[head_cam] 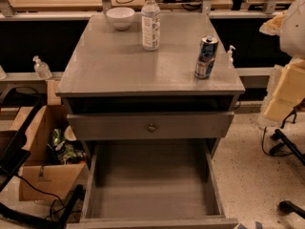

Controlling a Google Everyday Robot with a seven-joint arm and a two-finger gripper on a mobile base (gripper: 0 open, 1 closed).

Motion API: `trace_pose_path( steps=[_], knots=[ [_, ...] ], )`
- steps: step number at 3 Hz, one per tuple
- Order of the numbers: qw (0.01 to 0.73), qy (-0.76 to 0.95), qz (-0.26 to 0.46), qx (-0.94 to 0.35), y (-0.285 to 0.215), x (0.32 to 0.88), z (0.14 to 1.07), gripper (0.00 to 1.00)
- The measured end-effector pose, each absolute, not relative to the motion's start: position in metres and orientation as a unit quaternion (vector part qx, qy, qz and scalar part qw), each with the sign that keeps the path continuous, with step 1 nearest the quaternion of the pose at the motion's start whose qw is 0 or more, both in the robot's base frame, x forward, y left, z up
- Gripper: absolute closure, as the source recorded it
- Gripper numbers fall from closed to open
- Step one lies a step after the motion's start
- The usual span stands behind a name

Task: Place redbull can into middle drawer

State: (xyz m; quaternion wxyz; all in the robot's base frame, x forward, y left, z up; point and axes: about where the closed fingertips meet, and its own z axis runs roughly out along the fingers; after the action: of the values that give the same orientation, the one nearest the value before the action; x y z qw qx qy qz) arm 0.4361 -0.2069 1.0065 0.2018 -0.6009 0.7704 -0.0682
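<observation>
The redbull can (pixel 206 57), blue and silver, stands upright on the grey cabinet top (pixel 119 66) near its right front corner. The middle drawer (pixel 151 185) is pulled wide out below, and its bare grey floor holds nothing. My arm (pixel 288 75) shows as pale blocks at the right edge of the camera view. My gripper (pixel 272 25) is to the right of the can, higher than it and apart from it.
A clear water bottle (pixel 150 22) and a white bowl (pixel 120 17) stand at the back of the cabinet top. The drawer with a round knob (pixel 151 127) sits slightly out above the open one. A cardboard box (pixel 45 175) and cables lie at the left, and a chair base (pixel 288 149) at the right.
</observation>
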Motion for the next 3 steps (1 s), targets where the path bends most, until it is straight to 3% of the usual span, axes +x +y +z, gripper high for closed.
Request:
trace_pose_path(
  steps=[1, 3],
  knots=[
    [0.202, 0.770, -0.068, -0.601, -0.207, 0.436, 1.007, 0.00],
    [0.297, 0.766, -0.032, -0.569, -0.217, 0.479, 1.008, 0.00]
  ],
)
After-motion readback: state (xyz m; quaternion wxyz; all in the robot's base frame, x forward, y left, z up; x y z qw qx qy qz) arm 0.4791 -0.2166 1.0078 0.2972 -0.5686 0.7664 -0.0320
